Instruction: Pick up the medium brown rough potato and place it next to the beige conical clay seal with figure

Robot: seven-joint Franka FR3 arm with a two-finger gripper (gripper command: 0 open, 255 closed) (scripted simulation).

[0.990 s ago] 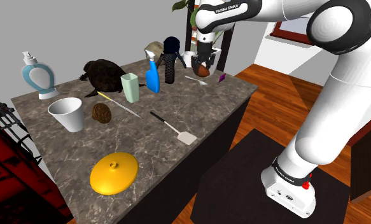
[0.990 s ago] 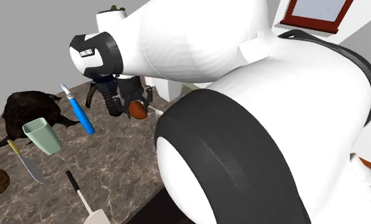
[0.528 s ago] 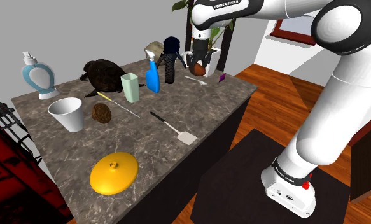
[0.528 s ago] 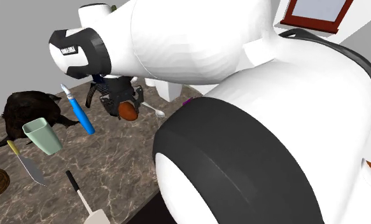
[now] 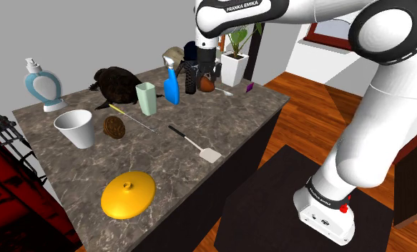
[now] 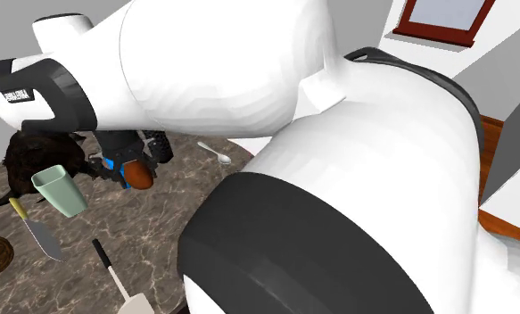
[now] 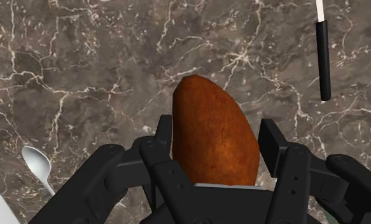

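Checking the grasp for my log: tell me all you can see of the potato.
The potato is a reddish-brown, egg-shaped lump with finely rough skin, narrower at the end away from the claw. The claw's black fingers clasp its two sides, and its wider end is hidden behind the hand. It hangs above the dark marbled counter and touches nothing else. In the shoulder view it is just right of the blue bottle.

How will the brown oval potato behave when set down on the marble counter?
Probably the brown oval potato is rounded, so it may roll on the flat marble counter. Its rough-looking skin likely resists slipping in the black gripper.
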